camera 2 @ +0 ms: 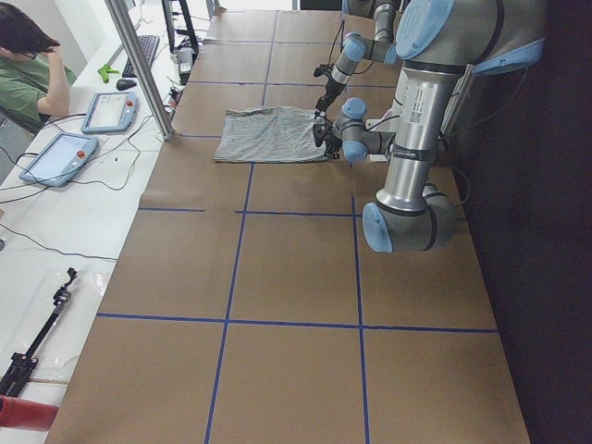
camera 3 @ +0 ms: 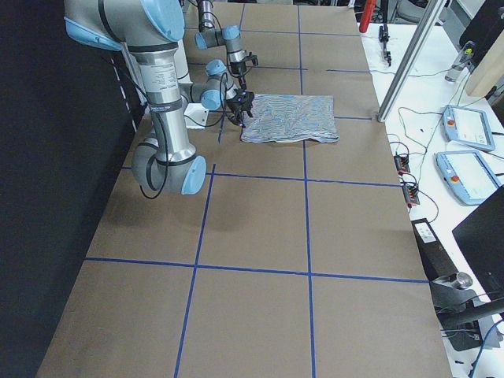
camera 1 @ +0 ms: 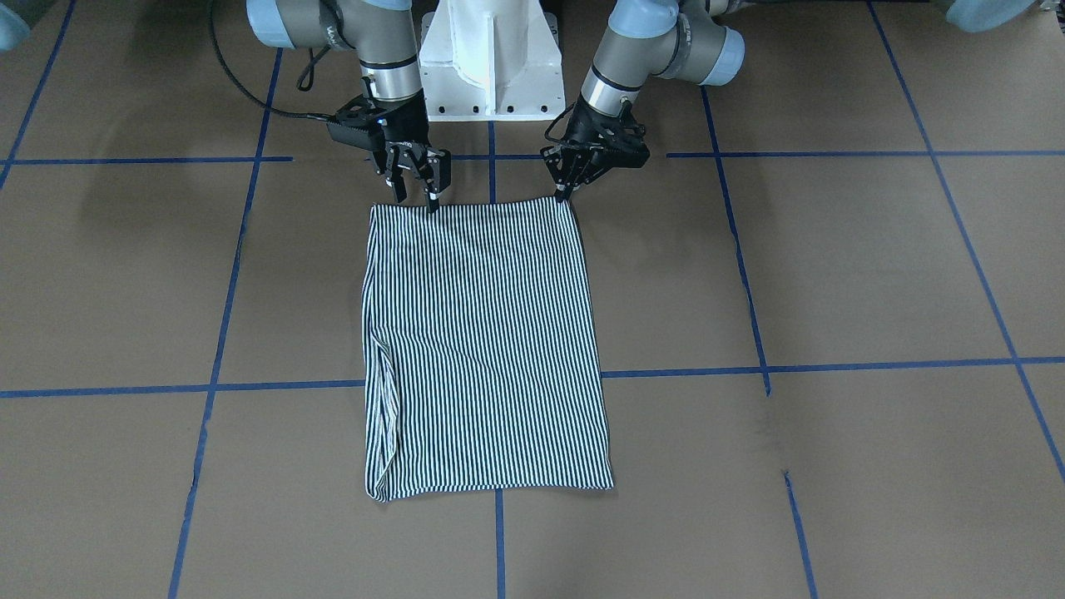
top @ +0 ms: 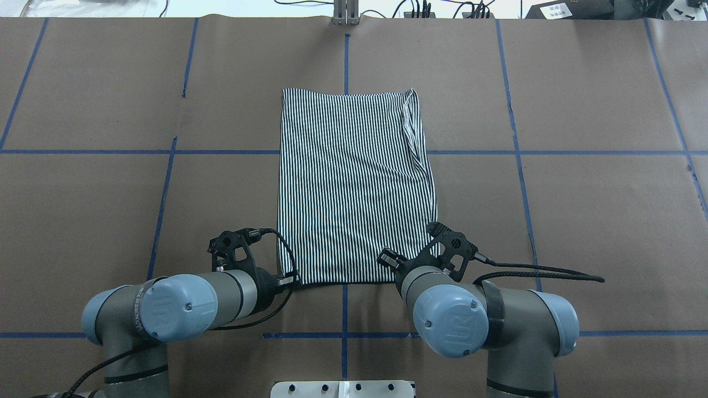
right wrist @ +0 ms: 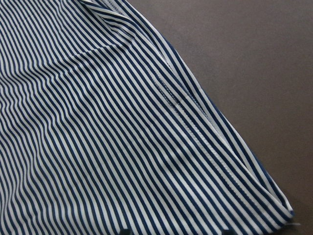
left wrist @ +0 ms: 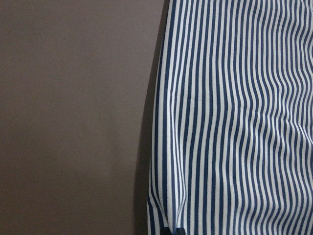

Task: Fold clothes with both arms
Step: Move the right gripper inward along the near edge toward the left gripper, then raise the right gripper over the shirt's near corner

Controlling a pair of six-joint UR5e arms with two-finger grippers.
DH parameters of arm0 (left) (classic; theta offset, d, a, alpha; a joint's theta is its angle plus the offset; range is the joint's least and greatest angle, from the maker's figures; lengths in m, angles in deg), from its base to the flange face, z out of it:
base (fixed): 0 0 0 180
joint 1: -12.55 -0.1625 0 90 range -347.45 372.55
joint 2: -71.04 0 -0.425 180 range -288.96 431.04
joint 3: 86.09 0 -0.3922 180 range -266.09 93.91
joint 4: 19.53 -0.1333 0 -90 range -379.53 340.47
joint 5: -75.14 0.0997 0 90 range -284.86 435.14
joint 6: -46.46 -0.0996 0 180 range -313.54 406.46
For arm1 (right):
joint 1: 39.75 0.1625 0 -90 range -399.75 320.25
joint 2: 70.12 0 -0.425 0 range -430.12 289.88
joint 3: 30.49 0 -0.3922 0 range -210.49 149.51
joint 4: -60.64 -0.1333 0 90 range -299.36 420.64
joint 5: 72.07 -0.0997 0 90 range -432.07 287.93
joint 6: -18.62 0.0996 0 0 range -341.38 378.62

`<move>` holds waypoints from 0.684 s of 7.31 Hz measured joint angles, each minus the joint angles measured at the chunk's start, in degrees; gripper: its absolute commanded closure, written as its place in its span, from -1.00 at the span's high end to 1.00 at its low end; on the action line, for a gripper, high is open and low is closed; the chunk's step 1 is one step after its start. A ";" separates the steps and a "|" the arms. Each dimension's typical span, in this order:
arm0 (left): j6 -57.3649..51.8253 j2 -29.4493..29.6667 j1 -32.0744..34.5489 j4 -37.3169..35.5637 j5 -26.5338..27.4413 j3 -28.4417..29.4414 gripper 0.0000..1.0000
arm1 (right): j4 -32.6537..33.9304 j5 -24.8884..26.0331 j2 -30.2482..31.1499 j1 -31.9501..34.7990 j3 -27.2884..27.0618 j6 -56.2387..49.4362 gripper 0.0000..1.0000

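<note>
Front-facing view: striped polo shirt (camera 1: 487, 349) lies flat on the brown worktop (camera 1: 832, 274), folded to a tall rectangle, straight out in front of the white pedestal base (camera 1: 491, 58). Its near edge sits just in front of the base, and I see no collar or placket. The right gripper (camera 1: 416, 198) is down at that edge, off the base's right-arm side, jaws clearly apart, one fingertip touching the cloth, nothing held. The left gripper (camera 1: 564, 193) is at the other near corner. I see its jaws as one narrow point on the cloth and cannot tell whether they are parted or pinching.

Overhead view: the shirt (top: 354, 188) runs away from the base (top: 343, 388), centred on it. Left arm (top: 177, 307) and right arm (top: 459, 320) flank its near edge, both black grippers in view beyond the wrists. A folded-in seam shows along the shirt's side farthest from the base, right-arm side.

Left side view: the shirt (camera 2: 273, 134) lies flat, both arms at its base-side end, too small for me to read the jaws.

Right side view: same layout, shirt (camera 3: 290, 118) flat.

Left wrist view: striped cloth (left wrist: 234, 122) beside bare worktop (left wrist: 73, 122), fingertips just in view at the bottom edge.

Right wrist view: the cloth (right wrist: 107, 137) with a hemmed fold and a corner, two fingertips just in view at the bottom edge.
</note>
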 measured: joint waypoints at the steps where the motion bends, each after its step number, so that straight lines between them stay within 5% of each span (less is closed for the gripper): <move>1: 0.00 0.00 -0.03 0.00 0.00 0.00 -1.00 | 3.50 -1.46 -1.29 0.79 0.24 0.00 0.37; 5: 0.00 0.00 -0.01 0.04 0.02 -0.12 -1.00 | 10.59 -11.61 -4.99 6.73 1.96 -6.48 0.42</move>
